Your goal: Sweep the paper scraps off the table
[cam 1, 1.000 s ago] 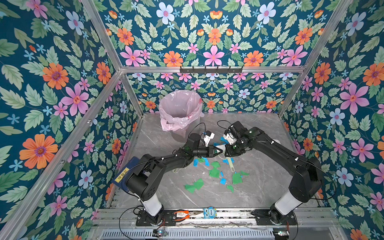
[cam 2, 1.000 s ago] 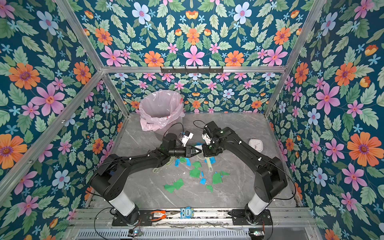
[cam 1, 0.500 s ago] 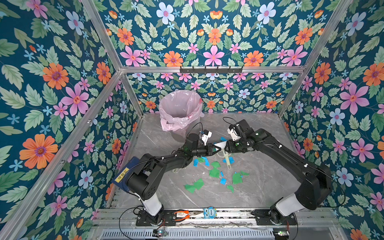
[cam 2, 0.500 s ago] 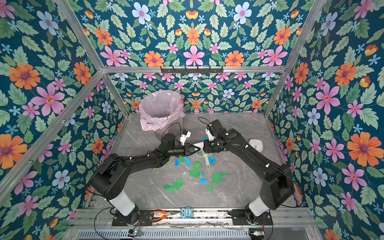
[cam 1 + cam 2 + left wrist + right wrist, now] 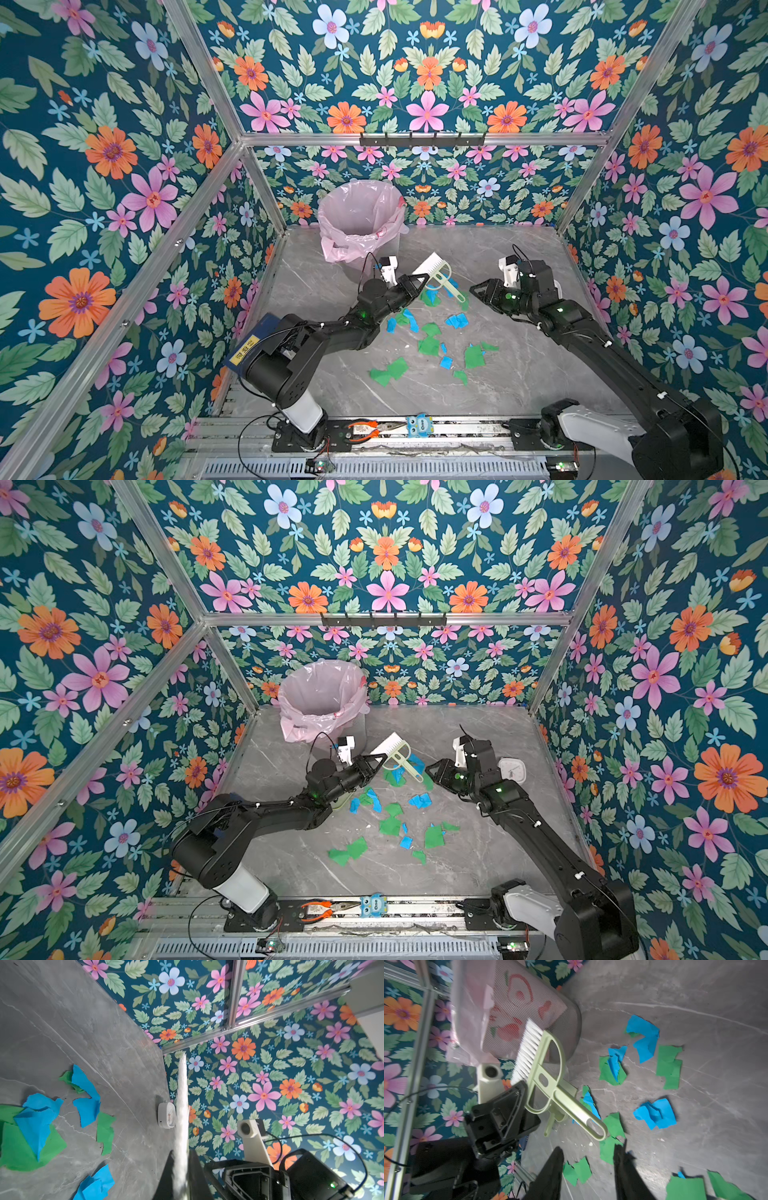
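Torn green and blue paper scraps (image 5: pixel 429 345) lie scattered over the middle of the grey marble table (image 5: pixel 523 374); they also show in the wrist views, paper scraps (image 5: pixel 654 1114) and paper scraps (image 5: pixel 37 1126). My left gripper (image 5: pixel 420 282) is shut on the white bristle end of a pale green brush (image 5: pixel 441 272) and holds it above the scraps. The bristles (image 5: pixel 182 1095) stand out between its jaws. My right gripper (image 5: pixel 476 293) is open, just right of the brush's handle tip and apart from it. A pale green dustpan (image 5: pixel 566 1087) is mostly hidden under my left arm.
A mesh bin with a pink bag (image 5: pixel 361 220) stands at the back left, close behind the brush. A small white clock (image 5: pixel 512 769) lies near the right wall. Orange pliers (image 5: pixel 365 428) and a blue owl tag (image 5: pixel 419 424) rest on the front rail.
My right gripper, which was at the brush head, has opened and drawn back to the right. The left gripper still holds the brush, raised a little and turned.
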Tool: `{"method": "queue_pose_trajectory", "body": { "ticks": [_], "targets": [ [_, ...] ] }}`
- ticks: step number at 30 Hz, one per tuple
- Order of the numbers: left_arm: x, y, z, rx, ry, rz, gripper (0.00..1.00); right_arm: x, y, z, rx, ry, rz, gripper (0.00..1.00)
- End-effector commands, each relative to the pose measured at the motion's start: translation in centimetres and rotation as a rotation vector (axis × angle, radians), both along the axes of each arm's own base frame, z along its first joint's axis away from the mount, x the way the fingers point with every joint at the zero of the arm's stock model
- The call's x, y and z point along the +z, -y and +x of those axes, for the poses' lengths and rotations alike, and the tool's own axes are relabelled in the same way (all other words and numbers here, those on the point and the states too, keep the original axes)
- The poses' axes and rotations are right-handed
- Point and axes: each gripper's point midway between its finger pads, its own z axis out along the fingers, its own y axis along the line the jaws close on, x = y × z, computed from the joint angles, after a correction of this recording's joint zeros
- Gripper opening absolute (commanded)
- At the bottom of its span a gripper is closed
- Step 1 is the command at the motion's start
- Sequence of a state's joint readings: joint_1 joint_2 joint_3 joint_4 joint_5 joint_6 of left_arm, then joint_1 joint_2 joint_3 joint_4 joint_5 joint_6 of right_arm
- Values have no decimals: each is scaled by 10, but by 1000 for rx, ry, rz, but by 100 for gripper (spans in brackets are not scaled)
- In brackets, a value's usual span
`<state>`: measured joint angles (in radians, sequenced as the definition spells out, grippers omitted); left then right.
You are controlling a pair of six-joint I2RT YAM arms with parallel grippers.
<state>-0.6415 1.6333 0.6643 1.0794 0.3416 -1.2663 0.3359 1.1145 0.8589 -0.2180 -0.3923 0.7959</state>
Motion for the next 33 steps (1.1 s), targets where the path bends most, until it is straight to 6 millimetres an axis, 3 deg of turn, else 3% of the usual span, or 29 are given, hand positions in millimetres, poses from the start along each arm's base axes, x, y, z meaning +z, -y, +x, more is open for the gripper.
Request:
{"method": "queue_pose_trajectory", "body": {
  "ticks": [1,6,12,22,27,33],
  "targets": [
    [38,-9,3,73,58,-135,0,17,-7,5,-17,35,121,46],
    [50,-10,-3,81,51,-204,0,16,-9,10,-34,41,196,47],
    [51,-1,-9,45,26,-266,0,35,-14,14,-16,94,254,44],
    [61,15,-12,-13,26,-327,0,38,-17,18,-6,117,265,40],
    [66,24,-17,-48,32,-334,0,42,-17,20,-2,136,262,30],
    [61,28,-20,-72,13,-347,0,51,-17,24,-5,166,260,26]
  ]
}}
